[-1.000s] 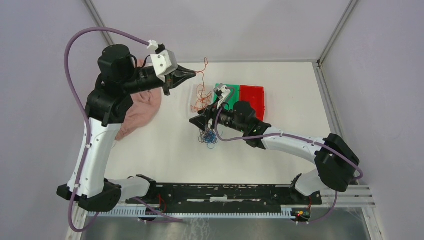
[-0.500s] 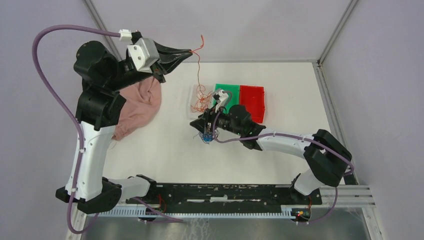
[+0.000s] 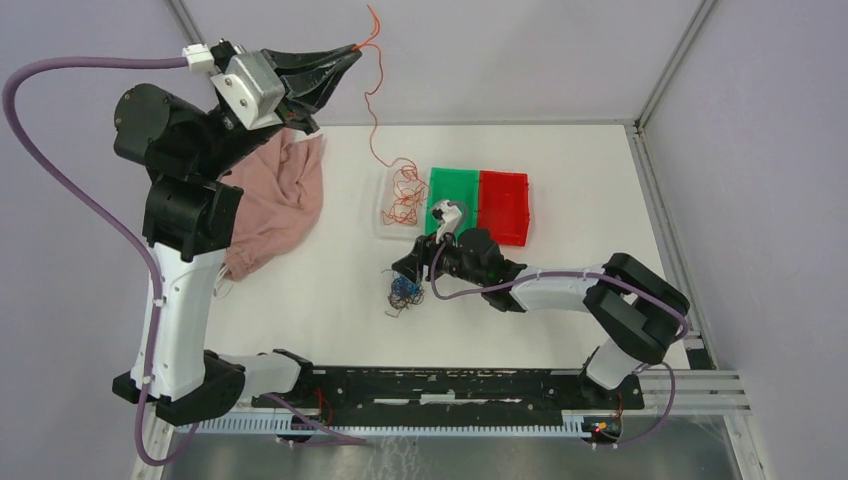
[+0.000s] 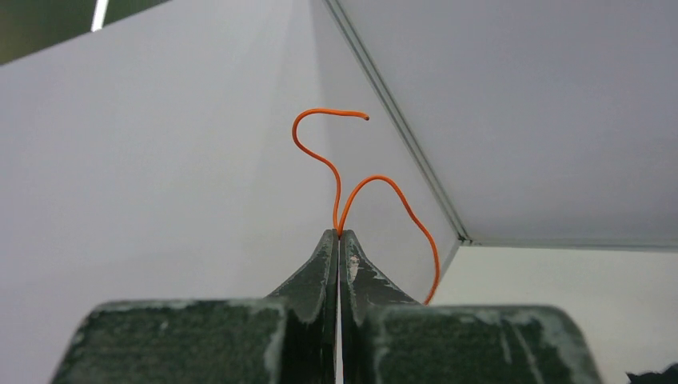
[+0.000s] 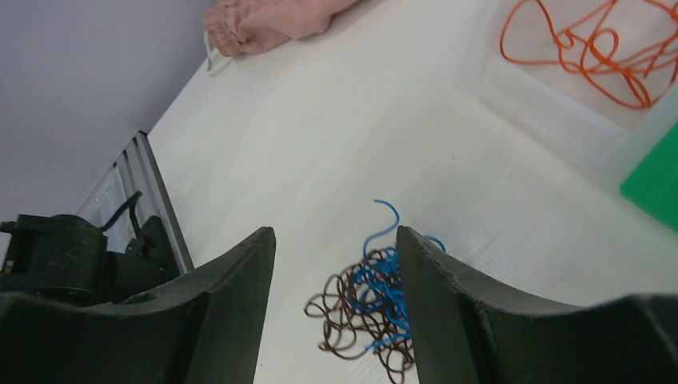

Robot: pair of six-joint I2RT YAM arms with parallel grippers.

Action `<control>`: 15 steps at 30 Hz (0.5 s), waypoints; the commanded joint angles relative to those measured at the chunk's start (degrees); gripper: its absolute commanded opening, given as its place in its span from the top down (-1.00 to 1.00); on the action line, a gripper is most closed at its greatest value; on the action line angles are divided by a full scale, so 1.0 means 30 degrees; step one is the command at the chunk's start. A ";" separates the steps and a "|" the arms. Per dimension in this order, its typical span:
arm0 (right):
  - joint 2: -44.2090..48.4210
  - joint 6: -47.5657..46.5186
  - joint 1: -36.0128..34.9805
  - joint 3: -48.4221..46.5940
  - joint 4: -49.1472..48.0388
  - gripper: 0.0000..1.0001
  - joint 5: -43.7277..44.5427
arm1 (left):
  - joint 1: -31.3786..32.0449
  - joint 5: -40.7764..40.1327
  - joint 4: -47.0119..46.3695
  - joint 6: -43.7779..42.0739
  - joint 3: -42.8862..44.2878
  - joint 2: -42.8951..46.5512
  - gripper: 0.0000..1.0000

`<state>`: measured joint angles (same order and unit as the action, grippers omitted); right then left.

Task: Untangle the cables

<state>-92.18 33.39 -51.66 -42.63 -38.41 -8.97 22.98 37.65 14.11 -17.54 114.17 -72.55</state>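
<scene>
My left gripper (image 4: 339, 234) is up high by the back wall, jaws pressed tight on the orange wire (image 4: 337, 196). One short end curls above the tips, and the rest hangs down to a loose heap in the clear tray (image 3: 382, 225), just left of the green bin (image 3: 455, 185). My right gripper (image 5: 336, 240) is low over the table (image 5: 320, 144) with its jaws apart, holding nothing; the tangle of blue and brown wires (image 5: 364, 308) lies on the table just beyond its tips
</scene>
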 commanded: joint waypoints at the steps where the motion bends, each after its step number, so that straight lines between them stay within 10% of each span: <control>1: -0.0665 0.0915 -0.0095 0.0819 -0.2146 -0.28 0.0666 | 0.0070 -0.1654 -0.2095 0.0312 0.1035 -0.0199 0.94; 15: 0.4083 -0.1519 0.0096 -0.2208 0.3756 -0.39 0.2089 | 0.0052 -0.2409 -0.1574 -0.0474 -0.5513 0.1583 0.94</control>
<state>-84.62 32.86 -51.59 -42.30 -31.31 -4.56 22.98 31.94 10.39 -17.67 102.00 -69.23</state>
